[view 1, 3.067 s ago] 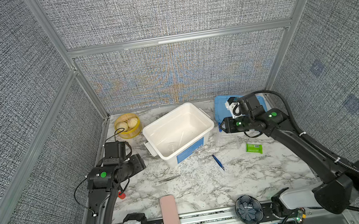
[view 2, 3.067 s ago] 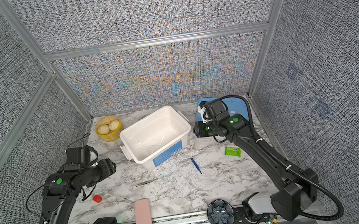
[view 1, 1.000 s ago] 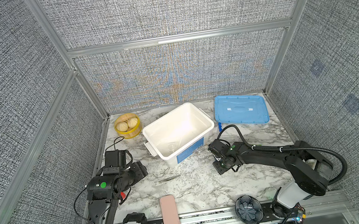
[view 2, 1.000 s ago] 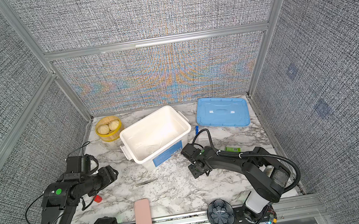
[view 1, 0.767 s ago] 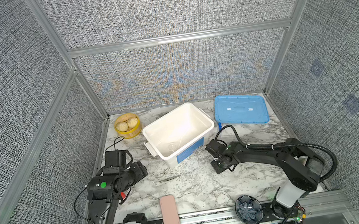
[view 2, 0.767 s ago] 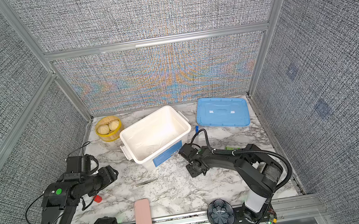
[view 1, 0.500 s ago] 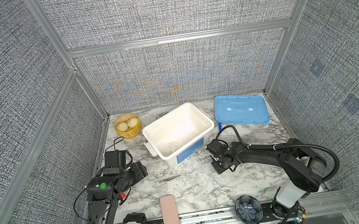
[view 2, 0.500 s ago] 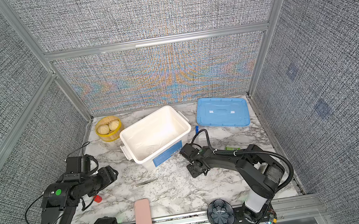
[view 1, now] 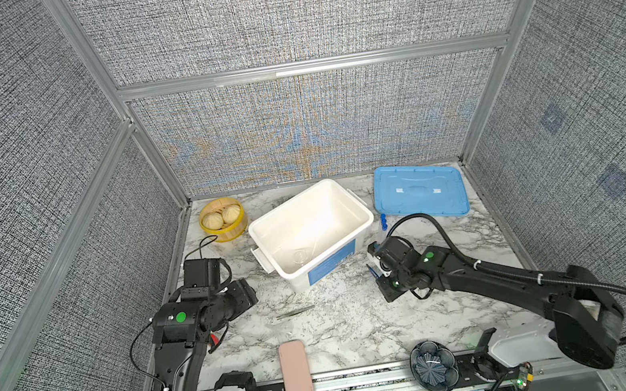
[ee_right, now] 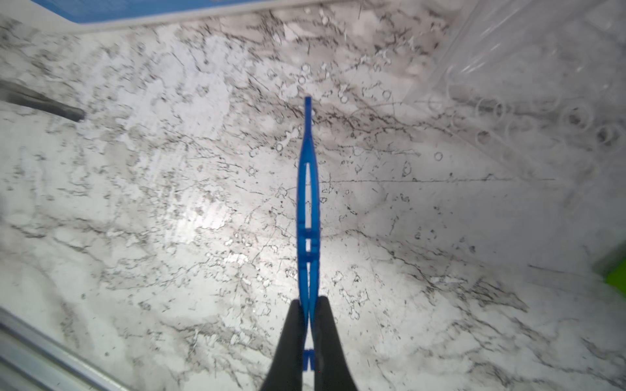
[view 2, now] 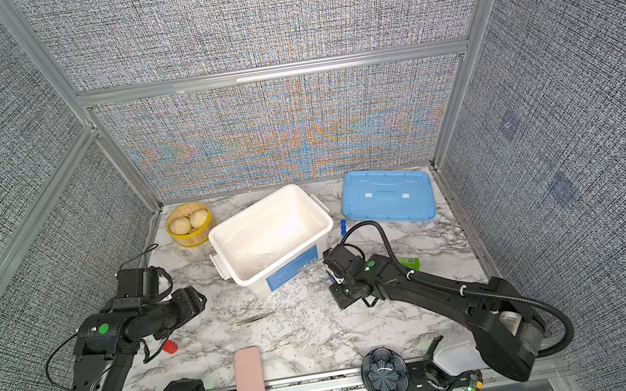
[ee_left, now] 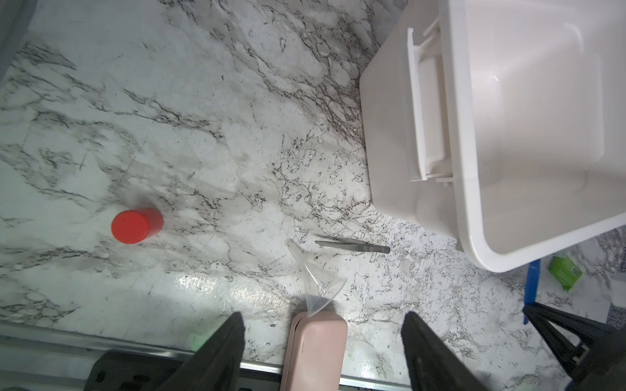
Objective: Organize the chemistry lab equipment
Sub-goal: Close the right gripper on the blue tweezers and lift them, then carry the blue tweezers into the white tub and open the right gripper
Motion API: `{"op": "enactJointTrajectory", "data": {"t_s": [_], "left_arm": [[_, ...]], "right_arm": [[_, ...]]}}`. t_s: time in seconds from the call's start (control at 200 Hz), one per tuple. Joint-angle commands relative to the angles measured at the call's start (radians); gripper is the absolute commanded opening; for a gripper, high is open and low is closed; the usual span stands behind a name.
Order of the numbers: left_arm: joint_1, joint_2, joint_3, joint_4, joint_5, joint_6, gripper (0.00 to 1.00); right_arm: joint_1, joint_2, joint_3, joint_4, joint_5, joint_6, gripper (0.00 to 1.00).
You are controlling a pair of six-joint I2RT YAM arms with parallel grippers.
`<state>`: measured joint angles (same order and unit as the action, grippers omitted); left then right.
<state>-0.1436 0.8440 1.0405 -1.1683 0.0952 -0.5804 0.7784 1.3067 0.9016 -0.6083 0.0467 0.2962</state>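
Right wrist view: right gripper [ee_right: 309, 304] is pinched tight on the blue tweezers [ee_right: 307, 189] near their back end, and the tips point away over bare marble. Can't tell if the tips touch the table. The clear tube rack [ee_right: 542, 84] sits off to one side of them, apart.

In both top views that gripper is just off the lower right corner of the white bin [view 1: 365, 218], close to its wall, centre right of frame. Blue-capped tubes [view 1: 383, 221] stand just right of the bin rim, between the bin and the blue lid [view 1: 421, 197] at upper right.

The left gripper [ee_left: 322, 314] has its jaws spread wide and grips nothing. It hovers at lower left of the top views.

The grey metal tweezers [view 1: 295, 312] lie flat in the open marble strip between the bin's front wall and the pink case [view 1: 296, 375], which overhangs the front rail. A clear funnel [ee_left: 318, 277] lies beside them (only the left wrist view shows it). A red cap [view 2: 170, 346] is at lower left, near the left arm. The yellow steamer basket [view 1: 224, 235] is in the upper left corner against the wall. Most free room is the marble [view 1: 343, 326] below centre.
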Motion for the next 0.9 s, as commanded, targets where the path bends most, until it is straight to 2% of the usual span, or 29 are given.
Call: {"op": "enactJointTrajectory", "data": {"t_s": [0.0,0.12,0.225,0.535,0.75,0.895], "left_arm": [[0.000,-0.002,0.017,-0.006,-0.016,0.003,0.75],[0.000,-0.010,0.009,0.004,0.006,0.002,0.75],[0.000,-0.002,0.009,0.007,0.027,-0.005,0.75],[0.000,0.009,-0.008,0.056,0.098,-0.024,0.76],[0.000,0.010,-0.030,0.071,0.106,-0.022,0.76],[0.001,0.017,-0.026,0.055,0.078,0.003,0.76]], "right_arm": [[0.002,-0.060,0.068,-0.062,0.015,-0.040,0.02],[0.002,-0.103,0.192,-0.056,0.030,-0.123,0.02],[-0.002,-0.049,0.312,-0.035,0.021,-0.193,0.00],[-0.058,0.388,0.815,-0.200,0.014,-0.257,0.00],[-0.125,0.664,1.124,-0.392,-0.067,-0.296,0.00],[-0.133,0.830,1.283,-0.504,-0.005,-0.304,0.00]]}}
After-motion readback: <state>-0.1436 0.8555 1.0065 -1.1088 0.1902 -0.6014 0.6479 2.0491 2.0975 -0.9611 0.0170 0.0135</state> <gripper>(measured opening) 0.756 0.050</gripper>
